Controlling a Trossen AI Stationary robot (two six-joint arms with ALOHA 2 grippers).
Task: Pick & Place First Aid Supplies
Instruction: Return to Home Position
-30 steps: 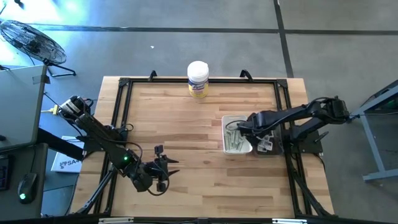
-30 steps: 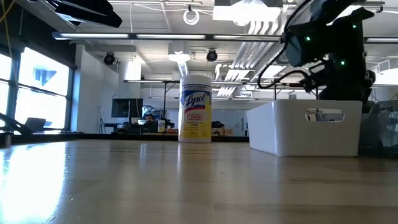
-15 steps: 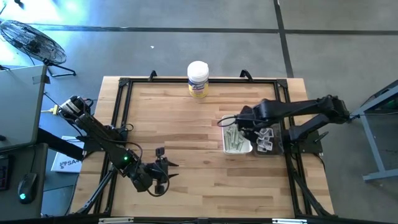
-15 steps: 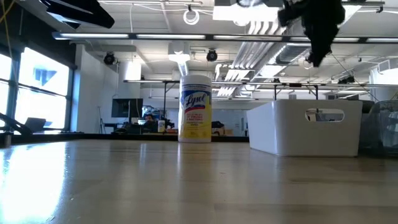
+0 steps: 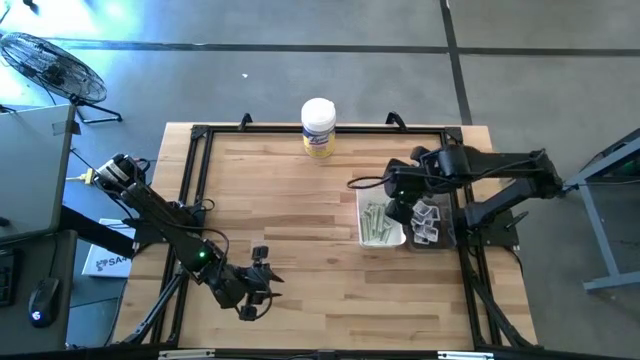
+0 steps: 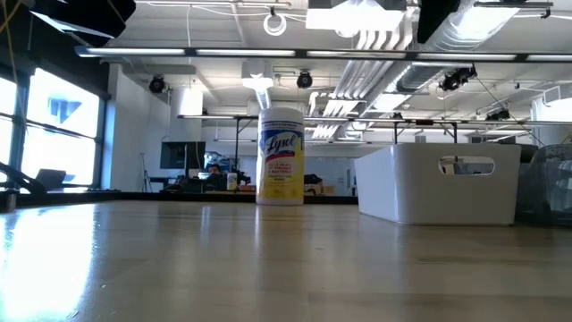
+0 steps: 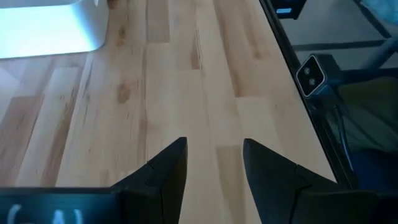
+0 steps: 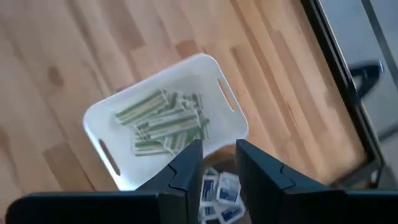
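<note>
**Left hand.** The left hand [image 5: 258,287] is held well above the near-left part of the surface [image 5: 300,200], well apart from every bin. In the left wrist view its fingers [image 7: 168,171] are spread, with only bare wood between them.

**Canister.** A white canister with a yellow label [image 5: 318,125] stands upright at the far edge of the surface, apart from both arms. It is not one of the supplies.

**White bin.** The white bin [image 5: 362,213] sits right of centre. It holds the green bandage packs [image 8: 163,121], which lie flat in a loose pile.

**Right hand.** The right hand [image 5: 400,200] hangs above the boundary between the two bins. Its fingers [image 8: 185,171] are slightly spread and hold nothing.

**Black bin.** The black bin [image 5: 432,244] touches the right side of the white bin and holds the blue alcohol pads [image 8: 221,186]. No packet shows loose on the surface, so the sorting appears complete.

**Hazards, as judged.**
- If the right arm retracts without enough lift, a finger or the cable looped beside the wrist could catch the white bin's rim. That would drag or tip the bin and spill packets.
- Any shift of the white bin would also push the black bin that touches it.
- The left hand is well above the surface. A retreat along the black frame rail could strike the rail if the hand dropped.
</note>
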